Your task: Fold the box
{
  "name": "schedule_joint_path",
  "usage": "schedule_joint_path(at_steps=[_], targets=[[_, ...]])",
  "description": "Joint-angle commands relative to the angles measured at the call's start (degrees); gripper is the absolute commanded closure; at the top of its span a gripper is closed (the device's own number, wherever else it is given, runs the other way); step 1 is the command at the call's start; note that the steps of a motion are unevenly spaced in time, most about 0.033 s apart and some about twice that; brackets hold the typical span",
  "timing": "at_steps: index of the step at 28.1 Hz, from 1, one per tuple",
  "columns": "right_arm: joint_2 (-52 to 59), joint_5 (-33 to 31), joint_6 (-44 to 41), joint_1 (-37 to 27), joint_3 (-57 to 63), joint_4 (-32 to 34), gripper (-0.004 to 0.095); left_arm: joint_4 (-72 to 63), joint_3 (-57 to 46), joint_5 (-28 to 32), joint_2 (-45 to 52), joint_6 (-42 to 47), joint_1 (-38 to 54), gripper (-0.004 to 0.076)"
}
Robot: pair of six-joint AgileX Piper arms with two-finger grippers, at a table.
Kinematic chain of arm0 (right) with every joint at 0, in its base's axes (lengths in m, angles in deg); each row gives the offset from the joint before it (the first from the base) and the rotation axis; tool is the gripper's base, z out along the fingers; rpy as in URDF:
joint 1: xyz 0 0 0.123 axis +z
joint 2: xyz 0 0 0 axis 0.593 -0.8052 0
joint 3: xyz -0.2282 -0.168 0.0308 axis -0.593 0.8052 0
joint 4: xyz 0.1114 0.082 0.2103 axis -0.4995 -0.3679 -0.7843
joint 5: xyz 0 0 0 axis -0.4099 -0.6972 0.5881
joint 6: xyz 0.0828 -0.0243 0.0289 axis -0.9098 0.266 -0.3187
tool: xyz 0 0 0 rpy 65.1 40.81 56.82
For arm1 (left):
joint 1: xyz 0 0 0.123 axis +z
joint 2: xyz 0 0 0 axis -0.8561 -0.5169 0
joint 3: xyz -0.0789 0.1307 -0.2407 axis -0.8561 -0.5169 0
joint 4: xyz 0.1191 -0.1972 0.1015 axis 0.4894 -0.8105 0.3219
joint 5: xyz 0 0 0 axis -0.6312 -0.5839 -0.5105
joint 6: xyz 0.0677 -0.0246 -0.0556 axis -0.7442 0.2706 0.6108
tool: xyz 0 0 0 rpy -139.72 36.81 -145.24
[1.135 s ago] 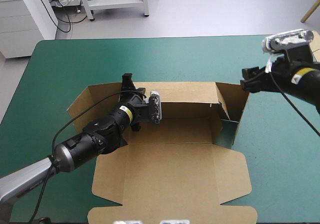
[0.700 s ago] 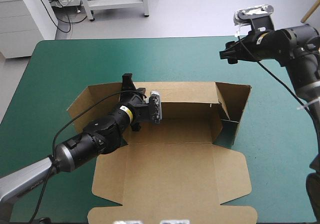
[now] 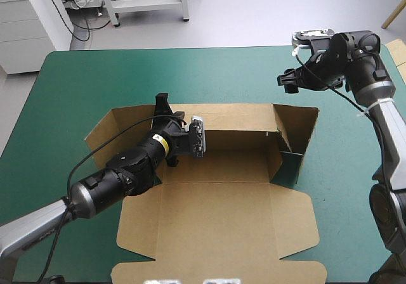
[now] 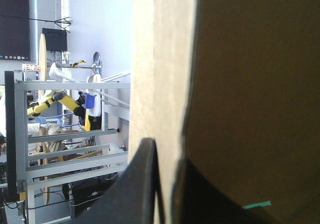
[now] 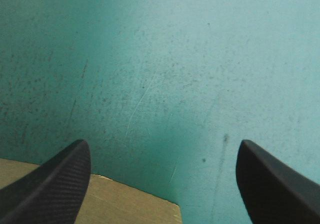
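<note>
The brown box [image 3: 216, 214] lies mid-table with its lid flat toward the near edge. Its back wall [image 3: 235, 116] and right end wall [image 3: 298, 129] stand raised. My left gripper [image 3: 162, 100] is shut on the back wall's top edge near its left end. In the left wrist view the board [image 4: 165, 59] runs between the black fingers [image 4: 142, 184]. My right gripper [image 3: 285, 81] hangs open above the cover beyond the box's far right corner. Between its fingers [image 5: 55, 184] the right wrist view shows teal-green cover and one corner of board [image 5: 125, 201].
Bare teal-green cover [image 3: 158, 75] stretches from the box to the table's far edge. The left flap [image 3: 101, 132] of the box slants outward toward the table's left side. A white cabinet [image 3: 25, 24] stands off the far left corner.
The right arm has swung from beside the box's right wall toward the far edge and leftward, its gripper now tipped down at the cover. The left arm and box have not moved.
</note>
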Motion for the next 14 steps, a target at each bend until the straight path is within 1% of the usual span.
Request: schedule_joint_path(at_steps=[1, 3, 8, 14], targets=[[2.69, 1.64, 0.45, -0.51, -0.17, -0.83, 0.0172, -6.09, -0.77, -3.60, -0.59, 1.21, -0.36, 0.0731], [3.03, 1.64, 0.45, -0.51, 2.46, -1.42, 0.0172, -6.21, -0.77, -3.60, -0.59, 1.30, -0.36, 0.0731], [4.13, 1.64, 3.06, -0.51, 6.76, -6.47, 0.0172, -6.21, -0.77, -3.60, -0.59, 1.30, -0.36, 0.0731], [7.25, 2.05, 4.50, -0.51, 10.17, -7.30, 0.0172, -6.21, -0.77, -3.71, -0.59, 1.30, -0.36, 0.0731]])
